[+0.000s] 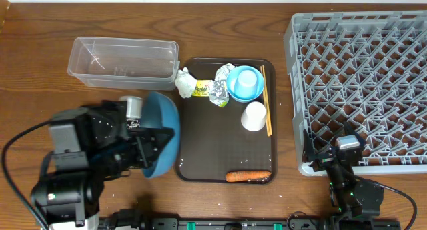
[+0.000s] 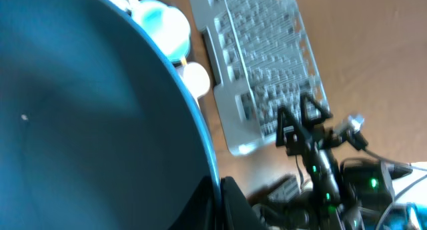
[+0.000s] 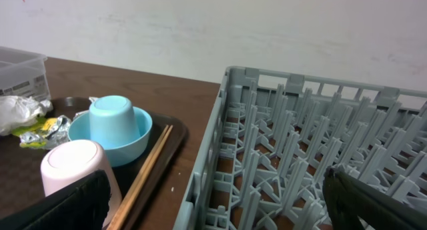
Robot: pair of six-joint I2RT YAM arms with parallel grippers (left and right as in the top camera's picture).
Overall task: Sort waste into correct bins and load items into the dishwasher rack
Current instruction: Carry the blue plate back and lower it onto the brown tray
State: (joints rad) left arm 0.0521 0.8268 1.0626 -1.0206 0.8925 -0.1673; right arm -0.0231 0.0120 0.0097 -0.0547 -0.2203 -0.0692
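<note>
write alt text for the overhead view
The left gripper holds a large blue plate tilted beside a brown tray carrying a light blue cup in a bowl, a white cup, chopsticks, a carrot and foil wrapper. A clear tub lies behind, a grey dishwasher rack right.

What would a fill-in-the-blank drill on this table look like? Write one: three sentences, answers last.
1. The left pincer grips the large ___ plate.
2. The light blue cup stands ___ in the light blue bowl.
3. The carrot lies on the ___ tray.
Missing words: blue; upside down; brown.
</note>
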